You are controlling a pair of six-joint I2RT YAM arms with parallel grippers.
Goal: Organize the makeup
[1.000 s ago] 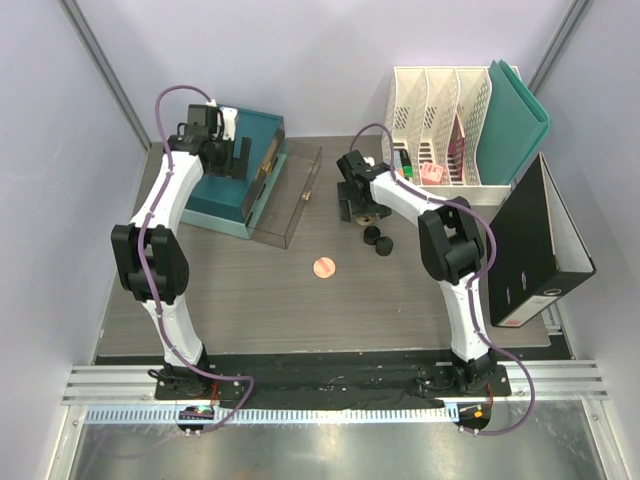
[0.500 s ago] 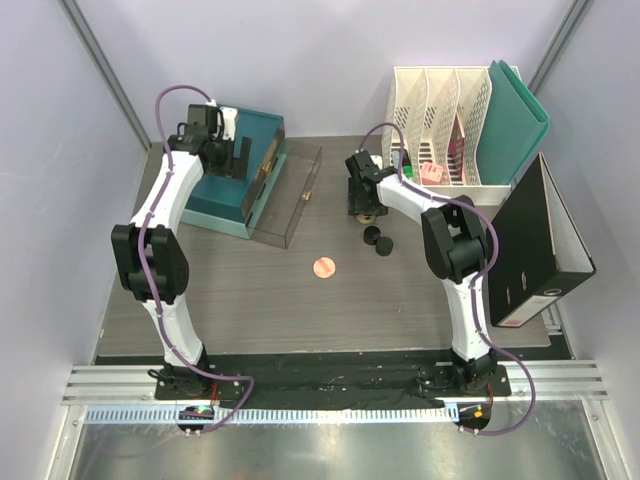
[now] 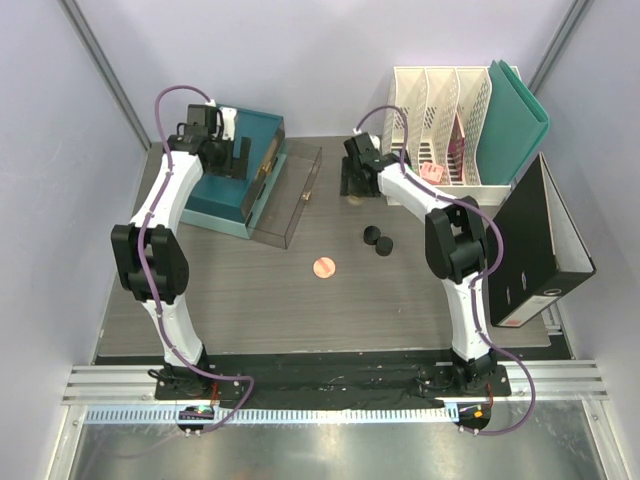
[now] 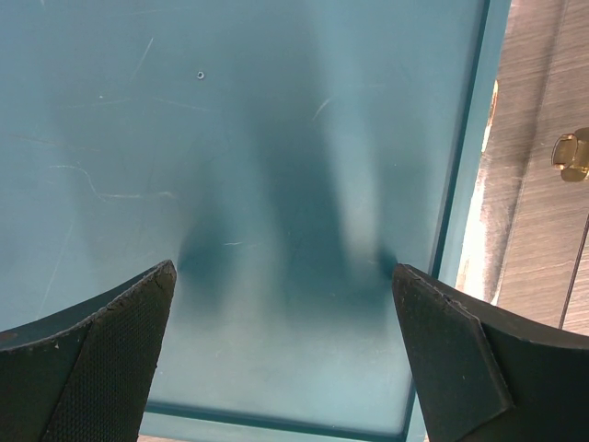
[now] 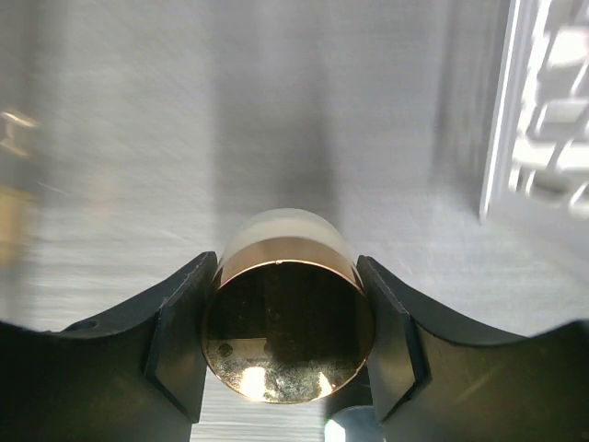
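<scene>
My right gripper (image 3: 355,190) (image 5: 287,276) is shut on a small tan jar with a shiny gold lid (image 5: 287,341), held just above the table near its back, to the left of the file holders. The jar barely shows in the top view (image 3: 355,201). Two small black jars (image 3: 377,241) stand on the table just right of centre. A round pink compact (image 3: 323,266) lies in the middle. My left gripper (image 3: 228,158) (image 4: 283,272) is open and empty over the teal box (image 3: 225,195) (image 4: 276,138). The other makeup is out of view.
A clear plastic case (image 3: 292,198) lies against the teal box's right side. White file holders (image 3: 440,130) with markers and a pink thing stand at the back right, with a green folder (image 3: 518,115). A black binder (image 3: 535,250) lies along the right edge.
My right gripper has carried the gold-lidded jar from beside the black jars toward the back of the table. The left arm has not moved.
</scene>
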